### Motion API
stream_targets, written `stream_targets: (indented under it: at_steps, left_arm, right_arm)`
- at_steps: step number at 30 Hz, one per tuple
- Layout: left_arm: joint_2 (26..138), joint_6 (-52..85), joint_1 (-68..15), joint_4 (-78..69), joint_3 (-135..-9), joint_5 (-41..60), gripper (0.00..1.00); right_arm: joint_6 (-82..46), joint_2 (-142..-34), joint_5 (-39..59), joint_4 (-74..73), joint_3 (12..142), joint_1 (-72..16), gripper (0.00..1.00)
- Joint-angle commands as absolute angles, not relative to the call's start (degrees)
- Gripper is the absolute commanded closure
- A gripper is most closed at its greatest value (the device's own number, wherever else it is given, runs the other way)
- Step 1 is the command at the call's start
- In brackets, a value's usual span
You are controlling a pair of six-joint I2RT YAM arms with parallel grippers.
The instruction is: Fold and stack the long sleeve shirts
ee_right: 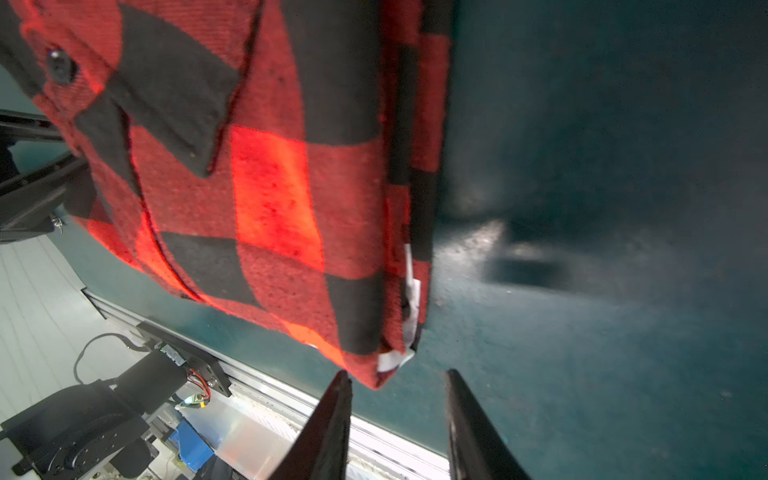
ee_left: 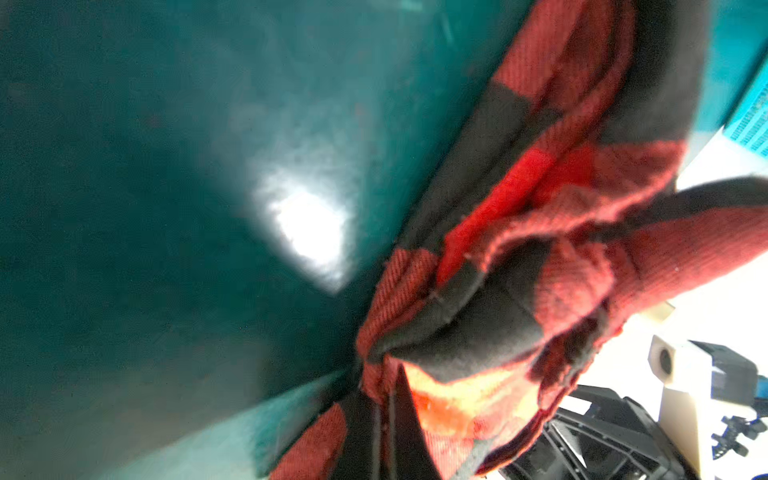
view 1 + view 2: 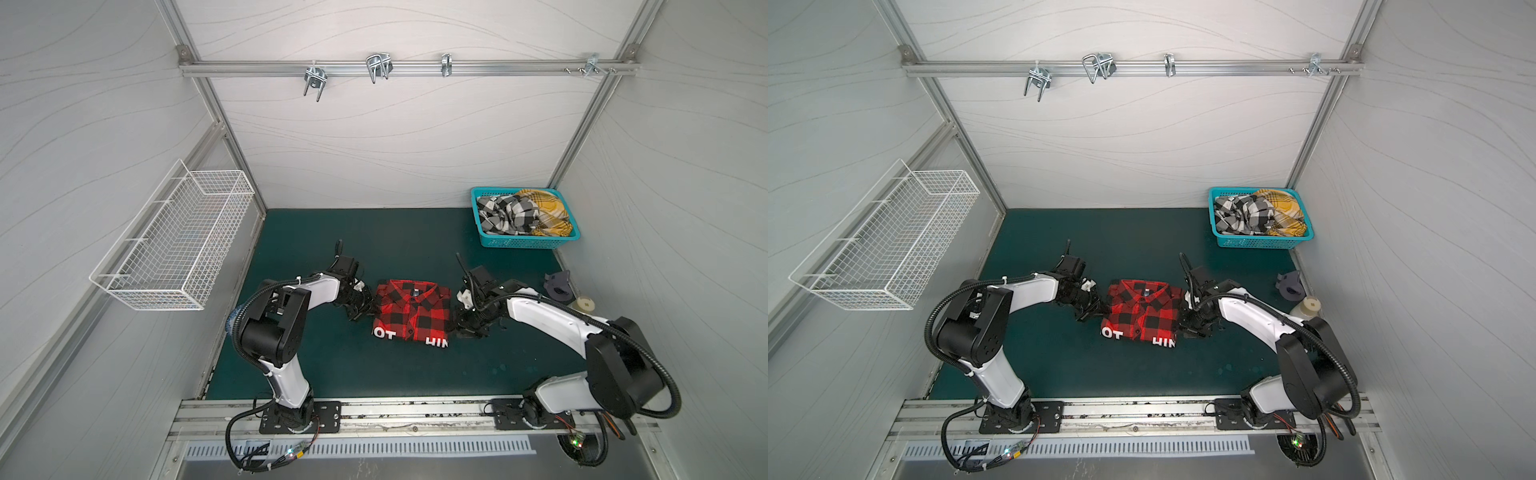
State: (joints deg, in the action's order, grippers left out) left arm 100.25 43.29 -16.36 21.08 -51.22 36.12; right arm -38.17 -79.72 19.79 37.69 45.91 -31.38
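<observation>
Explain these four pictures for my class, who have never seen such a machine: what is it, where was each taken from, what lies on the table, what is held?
This is a robot with two arms, each ending in a two-fingered hand. Two pictures look down from one overhead camera pair, so they match closely. The other two come from cameras on the arms' wrists, close to the cloth. On the green mat lies a folded red-and-black shirt. The left hand is shut on its edge, bunching the cloth. The right hand is open, poised at the shirt's corner without gripping it. A turquoise basket at the back holds a black-and-white shirt and a yellow plaid shirt, both crumpled.
</observation>
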Motion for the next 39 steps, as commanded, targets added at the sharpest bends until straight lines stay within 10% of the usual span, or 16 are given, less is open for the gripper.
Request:
stream_targets:
  at_steps: [1,19,39]
  left_arm:
    - [101.3,43.9,-16.8,20.2,-53.5,35.1,1.0]
    - [99.9,38.4,-13.1,36.3,-66.6,10.4,1.0]
    - [125.7,16.5,6.6,60.4,-115.4,-18.2,1.0]
  right_arm:
    - [-38.8,-77.6,19.4,38.2,45.4,-30.2,0.61]
    - [-36.7,-72.5,20.5,39.5,43.2,-25.3,0.61]
    - [-35.6,-74.3,25.6,33.9,40.9,-23.9,0.62]
